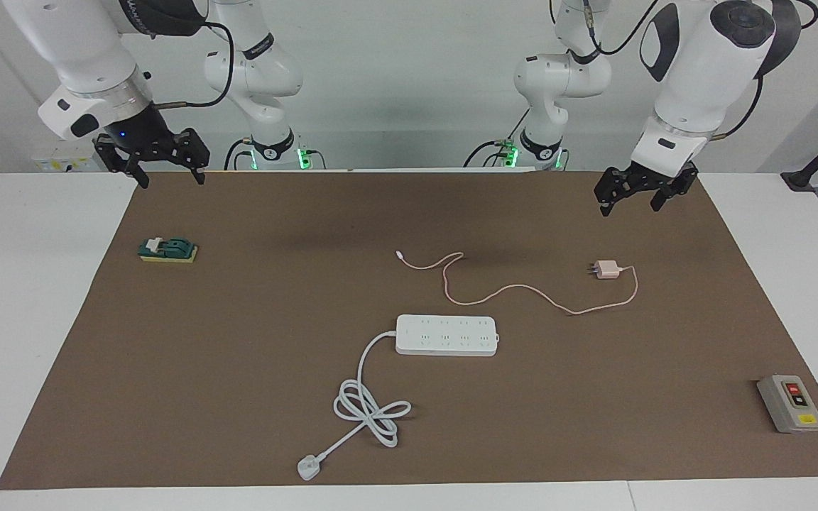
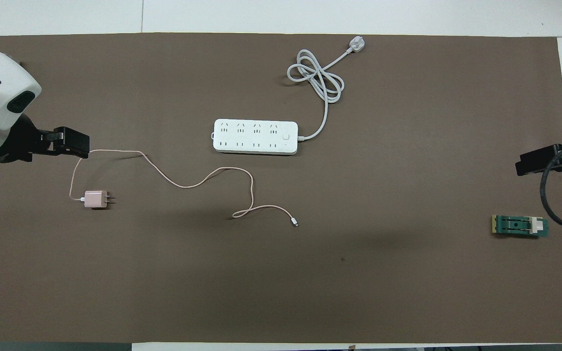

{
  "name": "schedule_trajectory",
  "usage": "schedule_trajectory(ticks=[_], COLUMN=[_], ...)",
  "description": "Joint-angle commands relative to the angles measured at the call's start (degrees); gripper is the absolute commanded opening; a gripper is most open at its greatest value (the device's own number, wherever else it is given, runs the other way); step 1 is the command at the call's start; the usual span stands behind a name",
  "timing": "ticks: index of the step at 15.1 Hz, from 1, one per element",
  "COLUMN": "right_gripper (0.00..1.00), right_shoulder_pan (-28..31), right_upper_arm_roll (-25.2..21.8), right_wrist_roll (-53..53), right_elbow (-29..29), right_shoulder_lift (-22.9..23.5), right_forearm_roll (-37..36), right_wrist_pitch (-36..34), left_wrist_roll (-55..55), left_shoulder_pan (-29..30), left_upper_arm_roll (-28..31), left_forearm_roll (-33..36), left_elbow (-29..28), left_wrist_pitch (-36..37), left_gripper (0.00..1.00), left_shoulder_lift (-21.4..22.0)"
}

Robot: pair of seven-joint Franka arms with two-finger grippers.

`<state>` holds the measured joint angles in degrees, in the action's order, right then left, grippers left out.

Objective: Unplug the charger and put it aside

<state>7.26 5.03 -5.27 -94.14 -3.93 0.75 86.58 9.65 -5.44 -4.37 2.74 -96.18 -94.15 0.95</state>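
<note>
1. A brown mat (image 1: 238,341) covers most of a white table (image 1: 25,319).
2. A plain pale wall (image 1: 395,85) rises at the table's edge.
3. Soft shadows lie on the mat.
</note>
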Motion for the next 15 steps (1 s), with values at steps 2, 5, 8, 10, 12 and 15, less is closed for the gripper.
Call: schedule_trajectory(ticks=[2,5,8,10,12,15], right_gripper=[1.0,1.0,1.0,1.0,1.0,1.0], right_shoulder_pan=[1.0,1.0,1.0,1.1,1.1,1.1], right_upper_arm_roll=[0.9,0.9,0.9,0.9,0.9,0.9], right_wrist_roll=[0.9,0.9,0.8,0.8,0.8,0.8], right_elbow=[0.4,0.4,0.4,0.4,0.4,0.4], right_shoulder_lift=[-0.2,-0.2,-0.2,-0.2,-0.2,-0.2], right_forearm_roll=[0.0,0.0,0.0,0.0,0.0,0.0], right_wrist_pitch=[-0.7,-0.7,-0.8,-0.8,-0.8,-0.8], left_wrist_roll=[-0.6,-0.7,-0.8,-1.8,-3.8,-3.8], left_shoulder_pan=[0.0,0.0,0.1,0.7,1.3,1.4], left_upper_arm_roll=[0.4,0.7,0.9,0.9,1.0,1.0], left_forearm_roll=[0.9,0.7,0.6,0.4,-1.5,-1.6], left_elbow=[1.0,1.0,1.0,1.0,1.0,1.0], left_wrist_pitch=[1.2,1.3,1.4,1.4,1.3,1.2], left_gripper=[1.0,1.0,1.0,1.0,1.0,1.0], left_shoulder_lift=[-0.2,-0.2,-0.2,-0.2,-0.2,-0.2])
